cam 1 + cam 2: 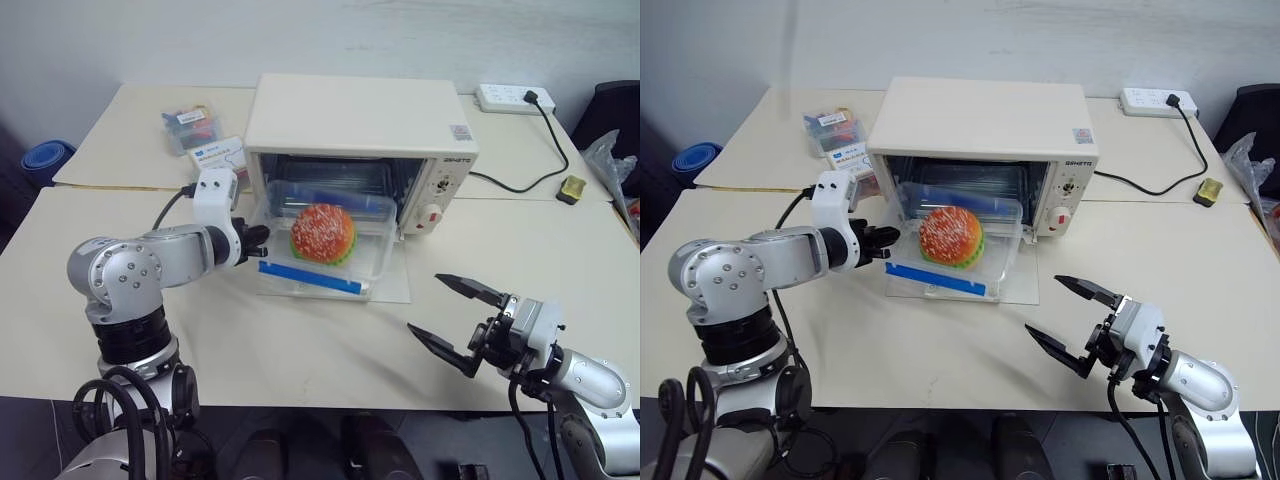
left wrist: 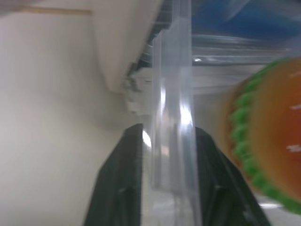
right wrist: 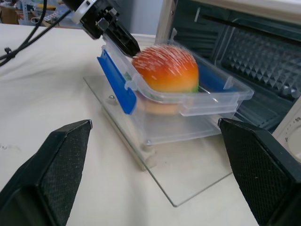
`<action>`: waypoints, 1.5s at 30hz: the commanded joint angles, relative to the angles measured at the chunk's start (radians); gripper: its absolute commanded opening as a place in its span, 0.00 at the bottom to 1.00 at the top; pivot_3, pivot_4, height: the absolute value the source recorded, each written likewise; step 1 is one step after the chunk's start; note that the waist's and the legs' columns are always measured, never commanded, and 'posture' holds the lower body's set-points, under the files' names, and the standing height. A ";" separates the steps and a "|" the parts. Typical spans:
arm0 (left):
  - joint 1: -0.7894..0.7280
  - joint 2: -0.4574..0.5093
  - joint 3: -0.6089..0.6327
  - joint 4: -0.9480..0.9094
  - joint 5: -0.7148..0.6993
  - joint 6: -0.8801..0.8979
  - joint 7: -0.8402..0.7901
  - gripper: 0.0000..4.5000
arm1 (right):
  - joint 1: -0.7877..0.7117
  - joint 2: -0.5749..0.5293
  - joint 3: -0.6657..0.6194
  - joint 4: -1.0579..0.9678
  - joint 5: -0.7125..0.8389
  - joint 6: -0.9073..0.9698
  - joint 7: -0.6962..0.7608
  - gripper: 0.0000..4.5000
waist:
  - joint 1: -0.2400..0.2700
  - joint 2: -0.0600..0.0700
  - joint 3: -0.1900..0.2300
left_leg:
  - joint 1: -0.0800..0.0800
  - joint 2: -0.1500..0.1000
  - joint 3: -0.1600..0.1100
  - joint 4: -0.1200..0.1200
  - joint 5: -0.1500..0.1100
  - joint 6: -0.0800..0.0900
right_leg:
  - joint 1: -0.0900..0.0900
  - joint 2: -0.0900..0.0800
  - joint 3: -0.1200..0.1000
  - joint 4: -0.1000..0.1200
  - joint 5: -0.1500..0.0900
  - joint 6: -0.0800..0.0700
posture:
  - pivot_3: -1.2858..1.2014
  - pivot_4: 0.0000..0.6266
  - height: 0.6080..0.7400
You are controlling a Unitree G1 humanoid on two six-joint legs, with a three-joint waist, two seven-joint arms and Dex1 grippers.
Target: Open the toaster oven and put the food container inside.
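Food container (image 1: 325,245) lengthwise across oven mouth

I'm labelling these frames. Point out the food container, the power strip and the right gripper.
food container (image 1: 323,236): left eye view, on the burger bun showing through the clear lid.
power strip (image 1: 512,97): left eye view, white top face.
right gripper (image 1: 452,317): left eye view, midway between its fingertips.

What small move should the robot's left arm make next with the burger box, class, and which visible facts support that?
Probably push the food container further into the toaster oven. The door is already down and the container rests on it, only partly inside the cavity. The left gripper straddles its near-left rim, while the right gripper waits open, apart from it.
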 commanded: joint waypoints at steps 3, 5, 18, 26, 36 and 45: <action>-0.034 0.120 0.123 -0.028 -0.075 -0.010 -0.154 0.58 | -0.056 -0.042 -0.038 -0.077 0.101 0.091 -0.019 1.00 | -0.006 0.001 0.000 | 0.000 0.001 0.000 0.000 0.000 0.000 | 0.000 0.001 0.000 0.000 0.000 0.000 | 0.52 0.24 1.00; -0.003 0.231 0.134 -0.029 -0.123 -0.010 -0.264 0.58 | -0.072 -0.073 -0.029 -0.102 0.128 0.142 -0.003 1.00 | -0.009 0.002 0.001 | 0.001 0.001 0.001 -0.001 0.000 -0.001 | -0.001 0.001 0.000 0.000 0.000 0.000 | 0.52 0.24 1.00; 0.630 0.601 -0.152 -0.140 0.220 -1.017 -1.177 0.00 | -0.243 -0.103 0.307 -0.110 -0.041 0.392 -0.052 0.26 | 0.032 0.005 0.002 | 0.000 0.003 -0.002 -0.004 -0.004 0.008 | 0.003 -0.003 -0.003 -0.009 -0.001 -0.008 | 0.52 0.24 1.00; 0.486 0.354 -0.298 -0.012 0.341 -1.042 -0.985 0.00 | -0.423 0.017 0.344 0.067 -0.161 0.349 -0.111 0.01 | 0.022 0.005 0.002 | -0.005 0.003 -0.001 -0.002 -0.006 0.012 | 0.000 -0.001 -0.003 -0.012 0.002 -0.002 | 0.52 0.24 1.00; 0.304 0.152 -0.272 0.208 0.443 -1.117 -0.789 0.00 | -0.642 0.137 0.333 0.393 -0.291 0.171 -0.163 0.01 | 0.013 0.005 0.002 | -0.004 0.003 0.001 0.001 -0.004 0.012 | -0.001 0.000 -0.002 -0.005 0.003 -0.001 | 0.52 0.24 1.00; 0.241 0.072 -0.271 0.267 0.460 -1.153 -0.752 0.00 | -0.745 0.227 0.316 0.530 -0.335 0.107 -0.235 0.01 | 0.008 0.005 0.002 | -0.005 0.003 0.001 0.000 -0.001 0.006 | -0.003 0.000 -0.002 -0.003 0.003 -0.001 | 0.52 0.24 1.00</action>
